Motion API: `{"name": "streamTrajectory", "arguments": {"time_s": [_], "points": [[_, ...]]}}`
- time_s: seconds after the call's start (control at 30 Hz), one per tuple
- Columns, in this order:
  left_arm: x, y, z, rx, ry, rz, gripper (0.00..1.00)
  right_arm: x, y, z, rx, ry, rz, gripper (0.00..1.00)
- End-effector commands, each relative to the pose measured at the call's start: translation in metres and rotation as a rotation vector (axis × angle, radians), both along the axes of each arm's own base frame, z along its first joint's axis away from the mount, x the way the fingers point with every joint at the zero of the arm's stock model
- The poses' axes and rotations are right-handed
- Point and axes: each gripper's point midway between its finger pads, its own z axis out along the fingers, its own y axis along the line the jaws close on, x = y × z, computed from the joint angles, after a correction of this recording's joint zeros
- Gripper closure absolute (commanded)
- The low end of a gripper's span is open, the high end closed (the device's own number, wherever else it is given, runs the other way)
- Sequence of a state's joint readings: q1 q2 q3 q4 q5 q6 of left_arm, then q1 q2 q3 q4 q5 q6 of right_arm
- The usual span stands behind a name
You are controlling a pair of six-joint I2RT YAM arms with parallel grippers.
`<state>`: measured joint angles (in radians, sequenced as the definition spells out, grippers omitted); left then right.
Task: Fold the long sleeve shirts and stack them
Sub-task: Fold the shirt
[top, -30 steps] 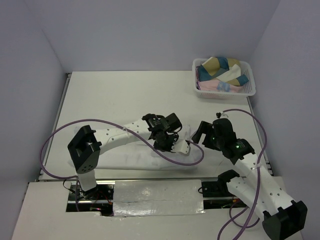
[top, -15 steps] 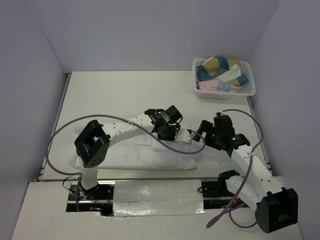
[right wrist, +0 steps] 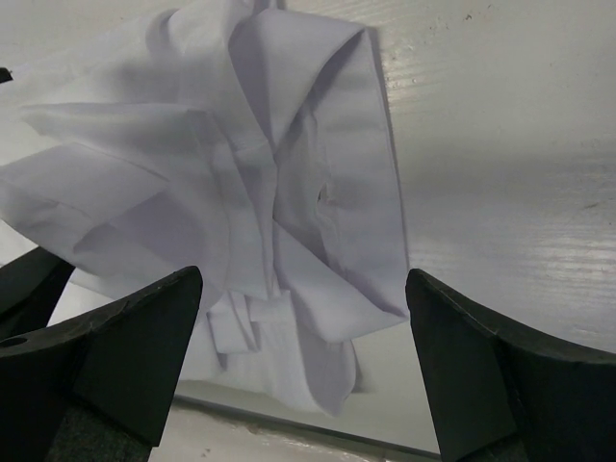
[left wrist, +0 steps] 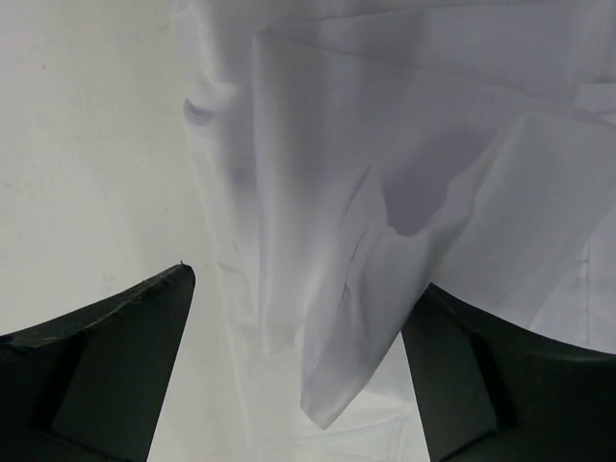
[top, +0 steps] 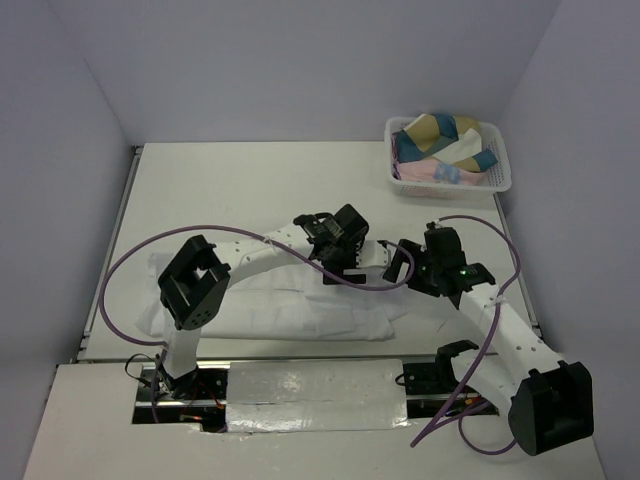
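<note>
One of the long sleeve shirts, plain white, lies flattened and partly folded along the table's front, from left of centre to the middle. My left gripper hovers over its right end. In the left wrist view this gripper is open, and a loose flap of the shirt hangs between the dark fingers, close to the right one. My right gripper stands just right of the shirt. It is open, facing the bunched, creased end of the shirt, which neither finger touches.
A white lattice basket holding several coloured cloths stands at the back right corner. The white table stretches behind the shirt. Purple cables loop over both arms, and walls close the sides and back.
My left gripper has opened and let go of the cloth, after moving back from the front edge. The right gripper has barely moved. The shirt lies flatter.
</note>
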<state>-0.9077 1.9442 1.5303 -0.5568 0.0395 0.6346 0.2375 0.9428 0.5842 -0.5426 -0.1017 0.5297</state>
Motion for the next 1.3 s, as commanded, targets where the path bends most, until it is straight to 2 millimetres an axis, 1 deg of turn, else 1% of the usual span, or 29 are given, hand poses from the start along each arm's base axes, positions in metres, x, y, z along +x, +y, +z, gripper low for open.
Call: {"name": "streamTrajectory", "arguments": {"time_s": [0.0, 0.03, 0.1, 0.13, 0.17, 0.23, 0.37, 0.47, 0.5, 0.53, 0.57, 0.6, 0.63, 0.67, 0.7, 0.73, 0.77, 0.83, 0.87, 0.9, 0.93, 0.97, 1.0, 1.03, 1.07, 1.1, 1.17, 1.27], "points": [[0.027, -0.003, 0.022, -0.067, -0.049, 0.162, 0.01, 0.017, 0.004, 0.027, 0.023, -0.100, 0.008, 0.07], [0.034, -0.006, 0.034, -0.097, -0.062, 0.190, 0.01, 0.018, 0.005, 0.030, 0.032, -0.109, 0.006, 0.07], [0.039, -0.004, 0.044, -0.131, -0.047, 0.250, 0.01, 0.020, 0.005, 0.037, 0.042, -0.131, 0.003, 0.07], [0.041, -0.007, 0.053, -0.152, -0.049, 0.257, 0.01, 0.020, 0.006, 0.039, 0.046, -0.139, 0.005, 0.07], [0.040, -0.009, 0.056, -0.170, -0.033, 0.264, 0.01, 0.019, 0.006, 0.044, 0.051, -0.155, 0.006, 0.07], [0.041, -0.011, 0.060, -0.184, -0.029, 0.263, 0.01, 0.019, 0.006, 0.050, 0.054, -0.180, 0.007, 0.08], [0.032, -0.013, 0.050, -0.183, 0.022, 0.244, 0.01, 0.014, 0.007, 0.052, 0.059, -0.192, 0.024, 0.10], [0.023, -0.011, 0.046, -0.174, 0.066, 0.239, 0.01, 0.009, 0.010, 0.056, 0.076, -0.211, 0.054, 0.17], [0.022, -0.012, 0.050, -0.182, 0.074, 0.237, 0.01, 0.010, 0.014, 0.061, 0.093, -0.233, 0.068, 0.24], [0.020, -0.011, 0.052, -0.187, 0.086, 0.244, 0.01, 0.009, 0.017, 0.068, 0.115, -0.260, 0.083, 0.27], [0.022, -0.009, 0.057, -0.199, 0.092, 0.253, 0.01, 0.007, 0.024, 0.072, 0.150, -0.271, 0.107, 0.31], [0.018, -0.008, 0.068, -0.218, 0.109, 0.247, 0.01, 0.011, 0.030, 0.080, 0.190, -0.305, 0.110, 0.40], [0.017, -0.006, 0.073, -0.230, 0.119, 0.255, 0.01, 0.010, 0.035, 0.085, 0.217, -0.321, 0.120, 0.44], [0.018, -0.002, 0.083, -0.248, 0.115, 0.266, 0.01, 0.009, 0.040, 0.085, 0.245, -0.321, 0.135, 0.46], [0.018, 0.005, 0.088, -0.246, 0.121, 0.276, 0.01, 0.011, 0.042, 0.085, 0.257, -0.320, 0.124, 0.48], [0.018, 0.010, 0.091, -0.248, 0.129, 0.294, 0.01, 0.011, 0.041, 0.080, 0.252, -0.294, 0.109, 0.48], [0.022, 0.022, 0.099, -0.256, 0.125, 0.317, 0.01, 0.012, 0.040, 0.076, 0.244, -0.273, 0.091, 0.48], [0.019, 0.041, 0.096, -0.229, 0.144, 0.341, 0.01, 0.011, 0.040, 0.063, 0.239, -0.216, 0.078, 0.48], [0.017, 0.057, 0.091, -0.215, 0.145, 0.365, 0.01, 0.008, 0.045, 0.058, 0.247, -0.199, 0.089, 0.48], [0.014, 0.065, 0.088, -0.205, 0.142, 0.371, 0.01, 0.008, 0.050, 0.056, 0.268, -0.182, 0.084, 0.48], [0.010, 0.069, 0.092, -0.215, 0.122, 0.355, 0.01, 0.006, 0.054, 0.051, 0.278, -0.164, 0.083, 0.48], [-0.002, 0.077, 0.071, -0.181, 0.159, 0.348, 0.01, 0.002, 0.063, 0.050, 0.287, -0.158, 0.110, 0.47], [-0.009, 0.078, 0.065, -0.184, 0.184, 0.339, 0.02, 0.003, 0.064, 0.044, 0.278, -0.132, 0.091, 0.45], [-0.019, 0.074, 0.058, -0.201, 0.235, 0.325, 0.04, 0.003, 0.067, 0.042, 0.274, -0.120, 0.095, 0.43], [-0.029, 0.075, 0.046, -0.188, 0.283, 0.323, 0.06, 0.005, 0.070, 0.040, 0.277, -0.117, 0.096, 0.38], [-0.033, 0.075, 0.040, -0.186, 0.320, 0.341, 0.11, 0.004, 0.074, 0.034, 0.285, -0.090, 0.106, 0.37], [-0.037, 0.069, 0.029, -0.193, 0.379, 0.351, 0.18, 0.007, 0.078, 0.025, 0.289, -0.065, 0.106, 0.35], [-0.037, 0.061, 0.023, -0.230, 0.423, 0.351, 0.19, 0.011, 0.077, 0.014, 0.266, -0.044, 0.098, 0.34]]}}
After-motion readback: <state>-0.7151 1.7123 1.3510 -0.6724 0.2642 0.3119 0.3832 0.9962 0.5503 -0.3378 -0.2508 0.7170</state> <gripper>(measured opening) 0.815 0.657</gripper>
